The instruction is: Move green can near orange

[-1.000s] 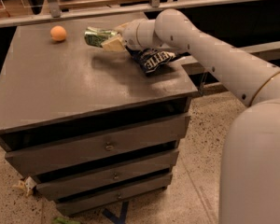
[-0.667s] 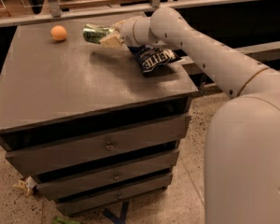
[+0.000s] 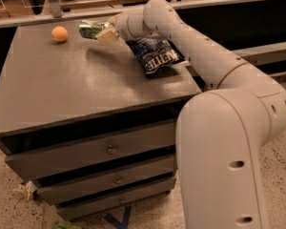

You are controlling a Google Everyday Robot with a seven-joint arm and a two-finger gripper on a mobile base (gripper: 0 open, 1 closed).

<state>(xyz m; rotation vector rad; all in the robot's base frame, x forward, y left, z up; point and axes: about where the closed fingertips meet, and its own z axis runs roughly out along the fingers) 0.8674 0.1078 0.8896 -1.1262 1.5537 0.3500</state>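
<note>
The gripper (image 3: 104,33) carries the green can (image 3: 90,30) further left, and the gap to the orange (image 3: 59,34) narrows. The can, gripped sideways, now hangs just right of the orange. The arm (image 3: 195,46) stretches further toward the orange and uncovers more of the chip bag (image 3: 155,55). Its big near shell now fills more of the view, well right of the orange.

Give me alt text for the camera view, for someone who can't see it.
The robot's pale claw holds a dented green drink can above the far part of a grey drawer cabinet's top, apart from a small round orange fruit further left in the picture. A crinkled dark blue chip bag lies just right of the claw.
</note>
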